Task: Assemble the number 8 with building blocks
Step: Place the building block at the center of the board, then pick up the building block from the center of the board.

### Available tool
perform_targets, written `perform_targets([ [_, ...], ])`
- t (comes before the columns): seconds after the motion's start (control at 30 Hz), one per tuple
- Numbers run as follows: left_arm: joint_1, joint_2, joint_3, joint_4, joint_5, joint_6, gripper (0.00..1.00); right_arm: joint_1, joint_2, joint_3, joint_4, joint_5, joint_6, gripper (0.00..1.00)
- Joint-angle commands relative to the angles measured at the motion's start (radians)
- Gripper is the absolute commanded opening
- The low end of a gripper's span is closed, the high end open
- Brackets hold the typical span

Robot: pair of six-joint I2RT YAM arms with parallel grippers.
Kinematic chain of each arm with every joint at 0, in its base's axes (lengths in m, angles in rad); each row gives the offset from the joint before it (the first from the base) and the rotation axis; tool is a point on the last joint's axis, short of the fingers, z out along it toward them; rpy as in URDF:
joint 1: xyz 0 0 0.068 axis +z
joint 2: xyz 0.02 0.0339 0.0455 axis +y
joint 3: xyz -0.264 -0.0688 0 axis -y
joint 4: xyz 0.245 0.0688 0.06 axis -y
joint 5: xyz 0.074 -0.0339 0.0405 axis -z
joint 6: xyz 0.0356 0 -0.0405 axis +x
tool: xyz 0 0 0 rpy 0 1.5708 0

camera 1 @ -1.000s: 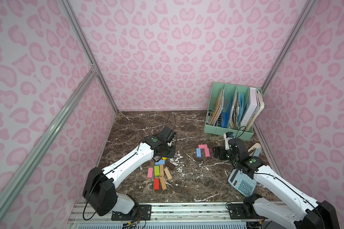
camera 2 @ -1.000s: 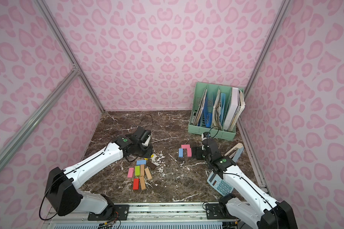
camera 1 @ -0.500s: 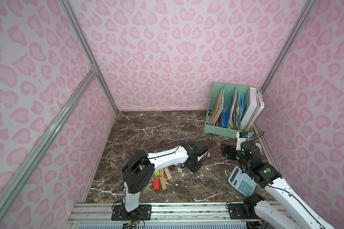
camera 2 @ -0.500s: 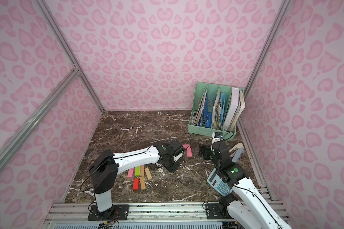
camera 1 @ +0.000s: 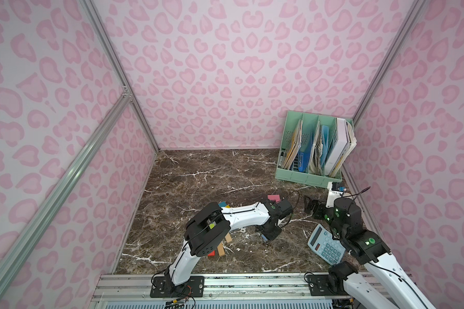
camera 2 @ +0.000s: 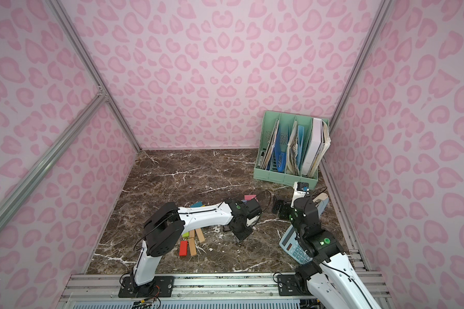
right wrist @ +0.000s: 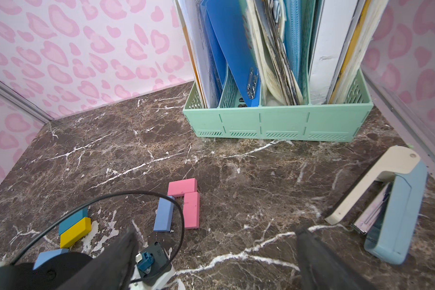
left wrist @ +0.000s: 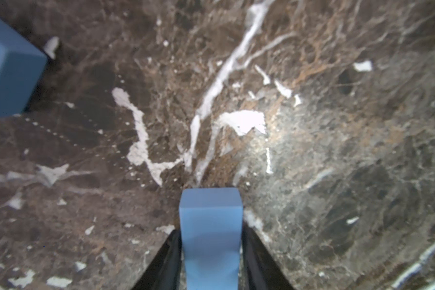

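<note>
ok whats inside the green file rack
The mint file rack holds a blue clip folder, worn yellowed papers and a thick white binder. Its front wall hides their lower edges, and anything tucked between the packed sheets cannot be seen.

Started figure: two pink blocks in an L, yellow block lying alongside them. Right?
Not quite. The block alongside the pink blocks is a light blue block, not yellow, as the right wrist view shows. The pink blocks do form an L. The yellow block lies apart, beside a teal block.
</note>
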Motion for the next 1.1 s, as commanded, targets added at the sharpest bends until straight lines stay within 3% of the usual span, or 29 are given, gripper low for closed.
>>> perform_targets([
  [0.0, -0.002, 0.004, -0.006, -0.010, -0.004, 0.007, 0.59, 0.001, -0.008, -0.003, 0.001, -0.014, -0.012, 0.99],
  [0.1, -0.001, -0.028, -0.015, -0.010, -0.034, -0.004, 0.71, 0.001, -0.009, -0.005, 0.004, -0.038, -0.021, 0.99],
  [0.23, -0.001, -0.131, -0.066, 0.009, -0.100, -0.024, 0.77, 0.001, -0.001, -0.008, 0.018, -0.090, -0.040, 1.00],
  [0.37, 0.019, -0.291, -0.159, 0.024, -0.187, -0.047, 0.83, 0.001, 0.044, 0.002, 0.038, -0.205, -0.104, 0.99],
  [0.53, 0.086, -0.520, -0.272, 0.067, -0.255, -0.094, 0.98, 0.005, 0.149, 0.004, 0.070, -0.366, -0.167, 1.00],
  [0.63, 0.141, -0.636, -0.318, 0.062, -0.251, -0.109, 0.99, 0.036, 0.217, 0.015, 0.070, -0.398, -0.187, 1.00],
  [0.83, 0.274, -0.812, -0.346, -0.007, -0.248, -0.091, 0.99, 0.221, 0.360, 0.059, 0.036, -0.280, -0.238, 1.00],
  [1.07, 0.438, -0.992, -0.390, -0.023, -0.171, -0.003, 0.98, 0.362, 0.552, 0.105, 0.026, -0.262, -0.283, 1.00],
])
